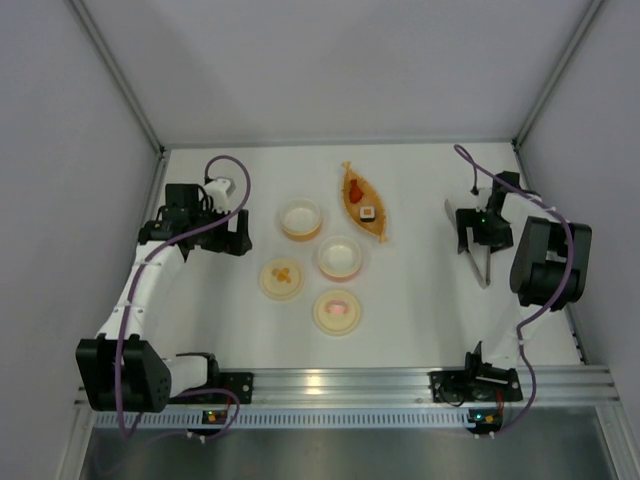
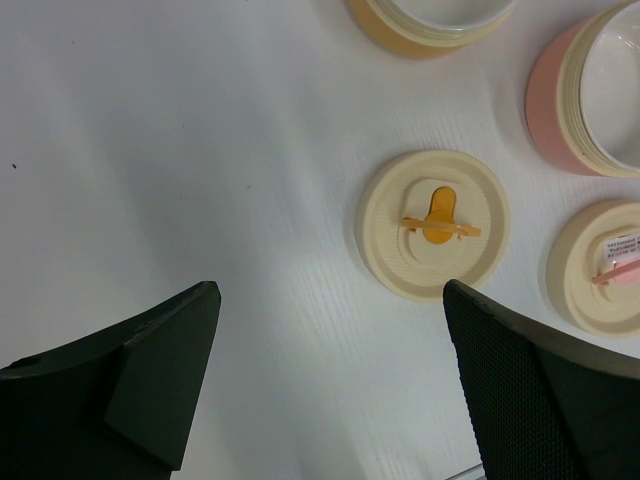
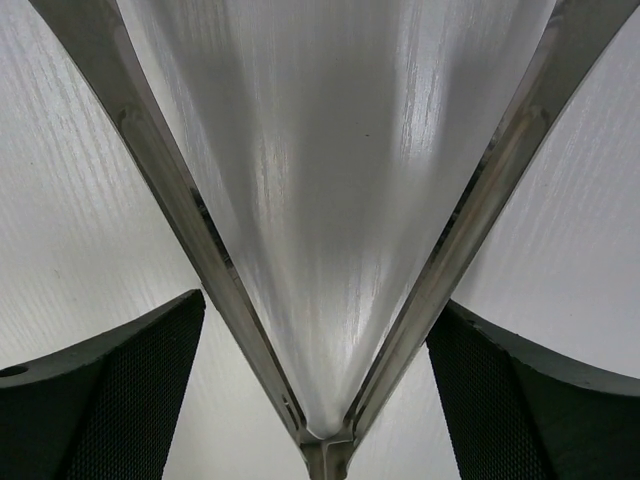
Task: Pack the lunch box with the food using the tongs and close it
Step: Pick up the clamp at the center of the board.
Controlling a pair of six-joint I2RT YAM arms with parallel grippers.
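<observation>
The tongs (image 1: 470, 250) lie on the table at the right. In the right wrist view their two silver arms (image 3: 170, 190) form a V joined near the bottom edge. My right gripper (image 3: 322, 300) is open and straddles them near the joint, its right finger (image 3: 520, 400) close against one arm. The food sits in an orange boat dish (image 1: 378, 228): a reddish lump (image 1: 356, 187) and a white roll (image 1: 367, 212). The lunch box stands open in parts: an orange bowl (image 1: 284, 220), a pink bowl (image 1: 322, 258) and two cream lids (image 1: 282, 290). My left gripper (image 2: 332, 290) is open and empty beside them.
In the left wrist view the lid with the orange tab (image 2: 400, 180) lies just beyond my fingers, the lid with the pink tab (image 2: 575, 250) at the right edge. Grey walls enclose the table on three sides. An aluminium rail (image 1: 340, 380) runs along the near edge.
</observation>
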